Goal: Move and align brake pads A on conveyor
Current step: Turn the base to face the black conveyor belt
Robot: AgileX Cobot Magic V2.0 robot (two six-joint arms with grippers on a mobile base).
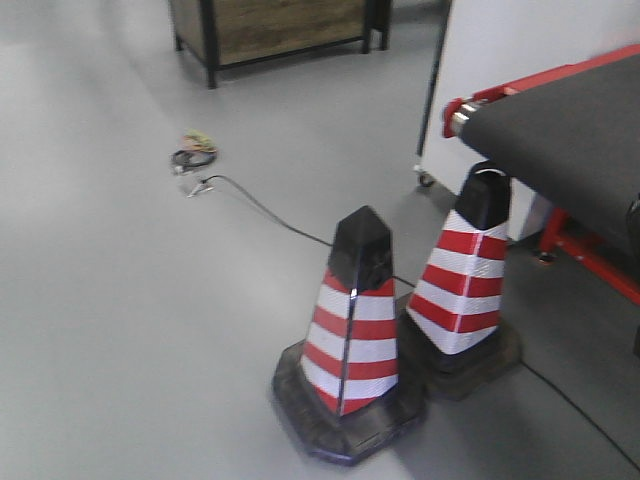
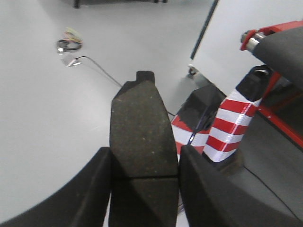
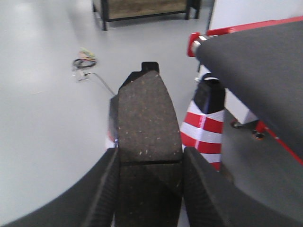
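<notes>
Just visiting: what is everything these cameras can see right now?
Brake pads: two, dark grey, one in the left hand, one in the right hand.
Conveyor: one, charcoal belt, red frame, at right.
Traffic cones: two, red-and-white striped, black tops, on the floor by the conveyor's end.
Cable: one, black, across the grey floor.
Wire bundle: one, mixed colours, floor at far left.
Cabinet: one, wood with black frame, at back.
White panel: one, behind the conveyor.
Hands: two, black, each shut on a pad.
</notes>
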